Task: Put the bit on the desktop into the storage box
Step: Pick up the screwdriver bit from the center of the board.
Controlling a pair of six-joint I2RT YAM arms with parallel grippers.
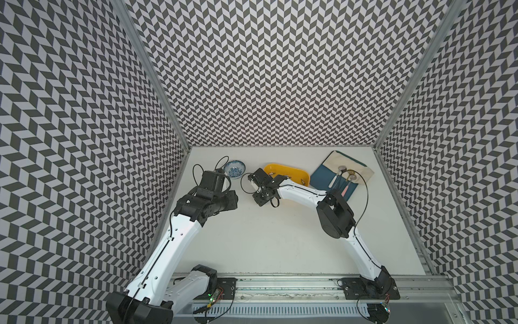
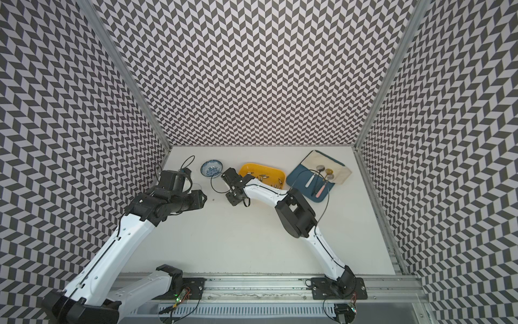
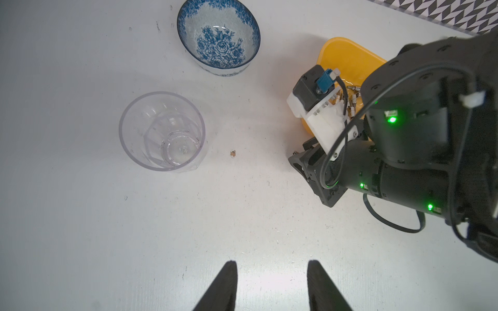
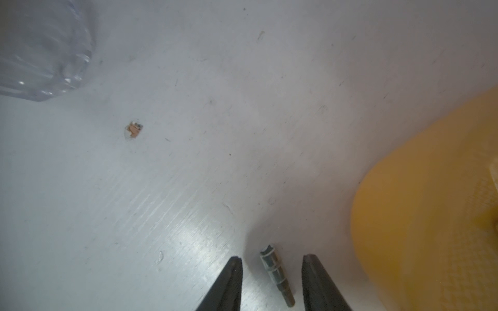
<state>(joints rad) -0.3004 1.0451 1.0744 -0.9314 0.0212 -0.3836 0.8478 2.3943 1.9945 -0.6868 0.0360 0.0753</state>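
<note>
Chevron walls [image 1: 280, 70] close in your off-white desktop [image 1: 280, 238]. Your right gripper [image 4: 272, 257] stands part open astride the bit [image 4: 277, 274] (a gap on each side). The bit lies flat just beside the yellow storage box [image 4: 417, 215], near the back edge. Your left gripper [image 3: 272, 261] hangs part open and empty. A clear cup [image 3: 161, 132] and a bowl [image 3: 218, 35] stand well apart from the bit, toward the left edge.

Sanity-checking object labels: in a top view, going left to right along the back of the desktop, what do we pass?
Left to right: blue-patterned bowl → yellow storage box → blue-and-cream tray. The arms overlap these, so they are left out.
</note>
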